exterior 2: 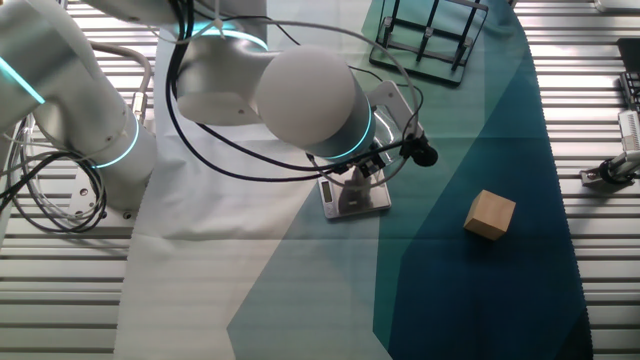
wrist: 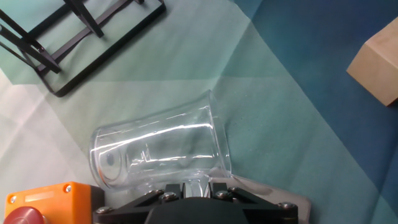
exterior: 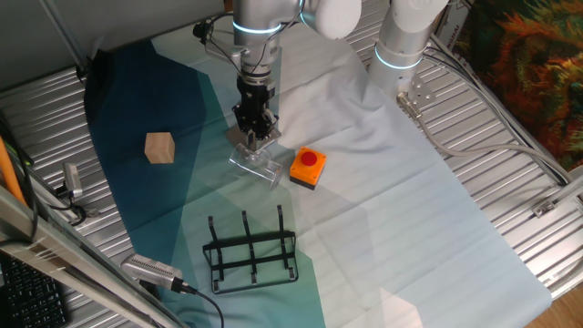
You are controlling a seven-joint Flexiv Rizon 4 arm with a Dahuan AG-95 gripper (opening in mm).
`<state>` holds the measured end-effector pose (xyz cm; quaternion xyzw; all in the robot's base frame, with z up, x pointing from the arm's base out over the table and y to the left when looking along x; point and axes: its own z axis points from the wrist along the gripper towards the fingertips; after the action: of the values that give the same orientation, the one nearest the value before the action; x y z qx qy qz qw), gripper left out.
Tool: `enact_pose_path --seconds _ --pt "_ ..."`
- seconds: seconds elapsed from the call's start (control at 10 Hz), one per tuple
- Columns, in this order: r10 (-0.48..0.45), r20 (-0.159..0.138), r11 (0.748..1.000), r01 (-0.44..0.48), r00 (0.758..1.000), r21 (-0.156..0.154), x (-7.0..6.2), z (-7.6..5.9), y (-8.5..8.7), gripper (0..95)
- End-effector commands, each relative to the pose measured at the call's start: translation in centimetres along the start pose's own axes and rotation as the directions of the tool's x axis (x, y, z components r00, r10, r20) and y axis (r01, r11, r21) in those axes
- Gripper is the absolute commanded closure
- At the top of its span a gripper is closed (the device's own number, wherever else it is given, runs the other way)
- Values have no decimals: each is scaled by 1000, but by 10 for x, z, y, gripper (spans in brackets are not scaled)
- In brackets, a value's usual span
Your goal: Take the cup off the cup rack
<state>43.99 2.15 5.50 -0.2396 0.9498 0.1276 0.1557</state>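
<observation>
The clear glass cup point(wrist: 161, 146) fills the middle of the hand view, its narrow end toward the orange box and its side between my fingers. My gripper point(wrist: 191, 186) is shut on the cup. In one fixed view the gripper point(exterior: 255, 135) points down over a flat grey plate point(exterior: 260, 169), left of the button box. The other fixed view shows the gripper point(exterior 2: 352, 178) over that plate point(exterior 2: 372, 203). The black wire cup rack point(exterior: 250, 251) stands apart near the table's front, with nothing on its prongs. It also shows in the other fixed view point(exterior 2: 430, 35) and the hand view point(wrist: 68, 37).
An orange box with a red button point(exterior: 308, 168) sits just right of the plate, also in the hand view point(wrist: 50, 198). A tan wooden cube point(exterior: 159, 148) lies to the left; it also shows in the other fixed view point(exterior 2: 490, 214). Cables and camera mounts line the table edges.
</observation>
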Motion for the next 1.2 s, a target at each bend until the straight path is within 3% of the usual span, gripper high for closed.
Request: enact_pose_path --seconds 0.1,1.2 --pt "0 0 1000 0 1000 3 0 2 -1 760" --pt "-7 -2 1000 7 1000 15 0 16 3 760"
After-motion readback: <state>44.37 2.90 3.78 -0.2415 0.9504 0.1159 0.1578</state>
